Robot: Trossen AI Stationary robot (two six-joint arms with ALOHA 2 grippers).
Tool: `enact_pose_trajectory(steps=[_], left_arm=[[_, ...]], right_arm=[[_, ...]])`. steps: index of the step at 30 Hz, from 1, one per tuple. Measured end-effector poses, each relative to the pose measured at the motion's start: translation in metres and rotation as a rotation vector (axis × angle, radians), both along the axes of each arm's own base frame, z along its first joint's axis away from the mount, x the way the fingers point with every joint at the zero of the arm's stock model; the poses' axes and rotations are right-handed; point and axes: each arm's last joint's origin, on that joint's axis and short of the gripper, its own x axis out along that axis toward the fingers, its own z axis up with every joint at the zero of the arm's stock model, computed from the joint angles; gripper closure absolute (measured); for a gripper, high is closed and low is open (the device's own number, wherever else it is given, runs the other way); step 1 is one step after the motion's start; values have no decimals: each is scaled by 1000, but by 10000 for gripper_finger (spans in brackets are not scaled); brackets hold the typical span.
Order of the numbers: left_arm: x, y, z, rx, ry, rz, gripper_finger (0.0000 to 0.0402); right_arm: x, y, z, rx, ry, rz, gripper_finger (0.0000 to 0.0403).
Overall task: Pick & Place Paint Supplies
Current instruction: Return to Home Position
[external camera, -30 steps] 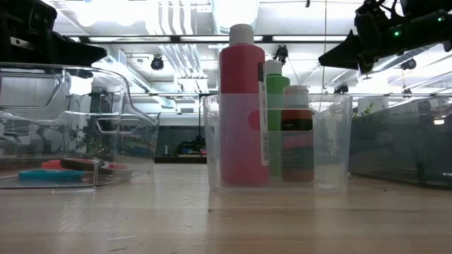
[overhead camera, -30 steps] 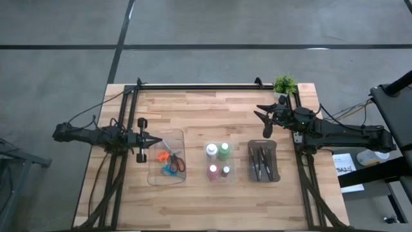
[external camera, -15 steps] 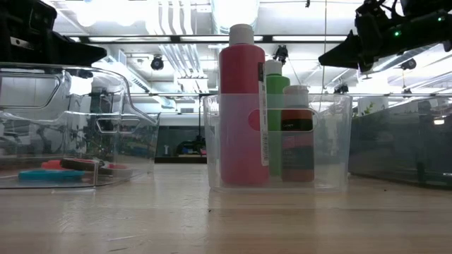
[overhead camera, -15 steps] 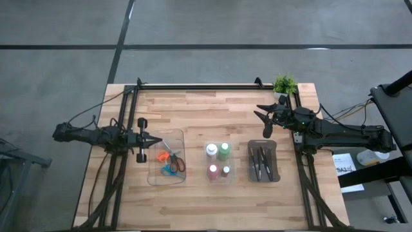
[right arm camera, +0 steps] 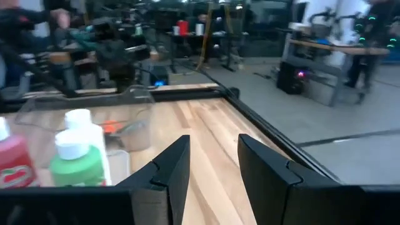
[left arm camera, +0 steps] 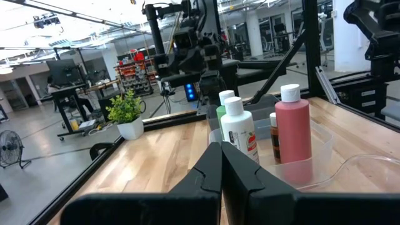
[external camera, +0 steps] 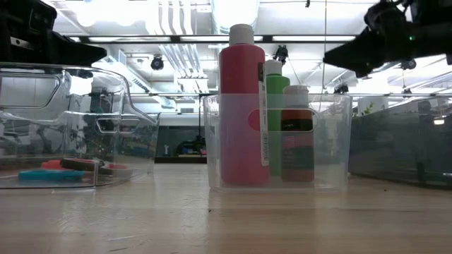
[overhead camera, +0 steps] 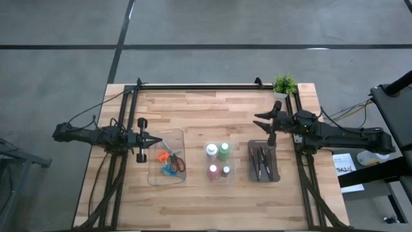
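Four paint bottles stand upright in a clear tray: red, green, white, brownish. Scissors with red, orange and blue handles lie in a clear tray on their left. Several dark paintbrushes lie in a dark grey tray on the right. My left gripper is shut and hovers at the scissors tray's left edge. My right gripper is open and hangs in the air above the grey tray's far end. In the right wrist view its fingers show a clear gap.
A small green potted plant stands at the table's far right corner, just beyond the right gripper. Black frame rails run along the far edge and down both sides. Bare wood lies far of the trays and along the near edge.
My right gripper has swung a little toward the table's near edge, coming over the far end of the grey tray, and has turned slightly. Its fingers stay apart. The left arm and all the supplies have kept still.
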Motion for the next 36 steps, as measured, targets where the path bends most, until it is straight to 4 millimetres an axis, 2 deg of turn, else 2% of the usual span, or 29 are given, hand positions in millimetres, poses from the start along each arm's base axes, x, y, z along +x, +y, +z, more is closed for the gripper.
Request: enact_pose_trajectory(steps=[12, 22, 30, 36], left_arm=[[0, 0, 0, -1, 0, 0, 401], [0, 0, 0, -1, 0, 0, 401], [0, 0, 0, -1, 0, 0, 401], [0, 0, 0, -1, 0, 0, 401]], right_arm=[[-21, 2, -38, -18, -158, -73, 271], [-29, 4, -38, 11, -176, -76, 271], [-32, 4, -58, 99, 7, -104, 272], [-32, 4, -58, 111, 8, -101, 272]])
